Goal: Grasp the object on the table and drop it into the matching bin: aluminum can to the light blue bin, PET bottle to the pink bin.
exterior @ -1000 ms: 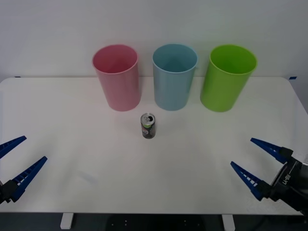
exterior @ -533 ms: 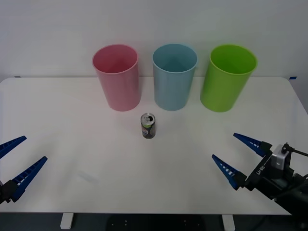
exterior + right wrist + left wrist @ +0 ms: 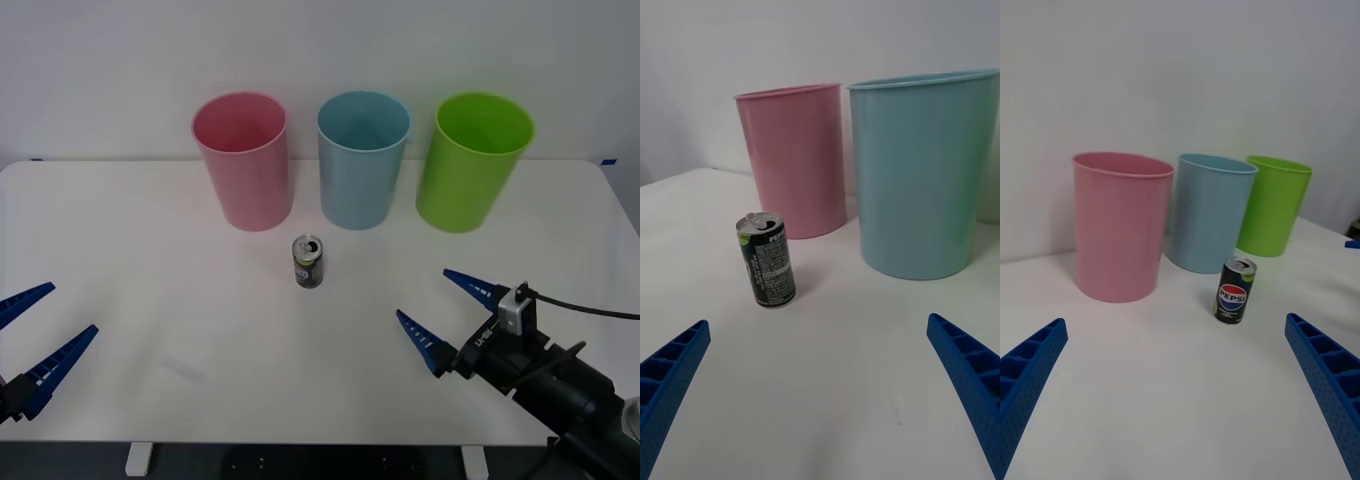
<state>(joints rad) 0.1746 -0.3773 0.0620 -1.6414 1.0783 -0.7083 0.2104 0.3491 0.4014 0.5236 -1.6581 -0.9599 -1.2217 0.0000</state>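
Observation:
A small dark aluminum can point(image 3: 308, 262) point(image 3: 766, 259) point(image 3: 1235, 290) with a silver top stands upright on the white table point(image 3: 180, 300), just in front of the gap between the pink bin point(image 3: 243, 160) point(image 3: 794, 157) point(image 3: 1120, 225) and the light blue bin point(image 3: 362, 158) point(image 3: 925, 172) point(image 3: 1208, 211). My right gripper point(image 3: 438, 314) point(image 3: 820, 382) is open, low over the table to the can's right and nearer the front edge, pointed at the can with a wide gap left. My left gripper point(image 3: 30, 335) point(image 3: 1176, 390) hangs open at the front left corner.
A lime green bin point(image 3: 472, 160) point(image 3: 1271, 204) stands to the right of the light blue one, all three in a row near the table's back edge. The right arm's black body and cable point(image 3: 560, 385) reach over the front right corner.
My right gripper has advanced left and away from the front edge, closing in on the can. The left arm, the can and the bins have stayed put.

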